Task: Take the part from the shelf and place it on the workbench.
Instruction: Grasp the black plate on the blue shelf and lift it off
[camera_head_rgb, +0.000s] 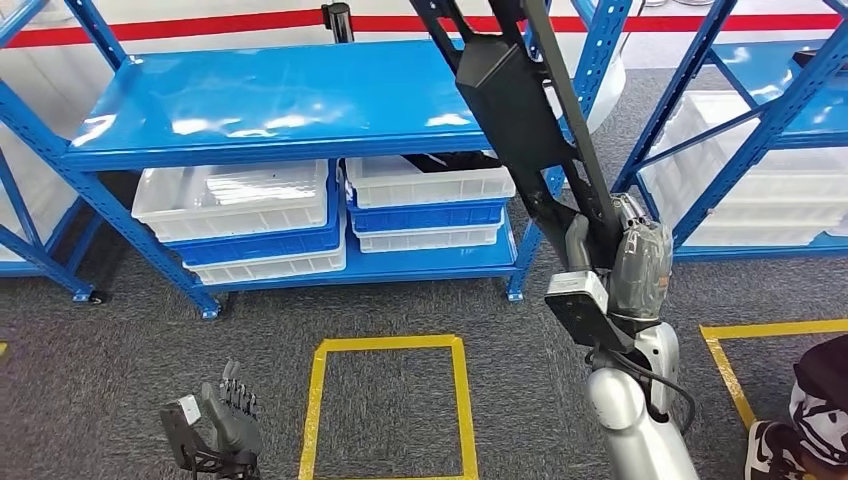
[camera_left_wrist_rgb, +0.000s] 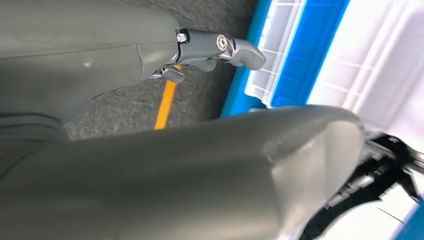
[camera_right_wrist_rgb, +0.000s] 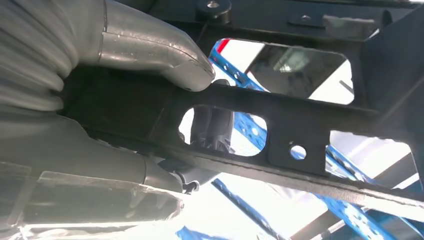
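We have the part (camera_head_rgb: 520, 110), a long black metal frame with cut-out windows, gripped in our right hand (camera_head_rgb: 628, 268) at right of centre in the head view. Its long axis runs steeply up and left from the hand, reaching the top edge of the frame and crossing in front of the blue shelf (camera_head_rgb: 280, 100). In the right wrist view the thumb (camera_right_wrist_rgb: 160, 47) presses on one bar of the part (camera_right_wrist_rgb: 300, 125) with fingers behind it. Our left hand (camera_head_rgb: 225, 425) hangs low at lower left, well apart from the part, holding nothing, fingers loosely apart. We judge the workbench lies outside these views, so the carrying right arm must swing the frame clear of the shelf post.
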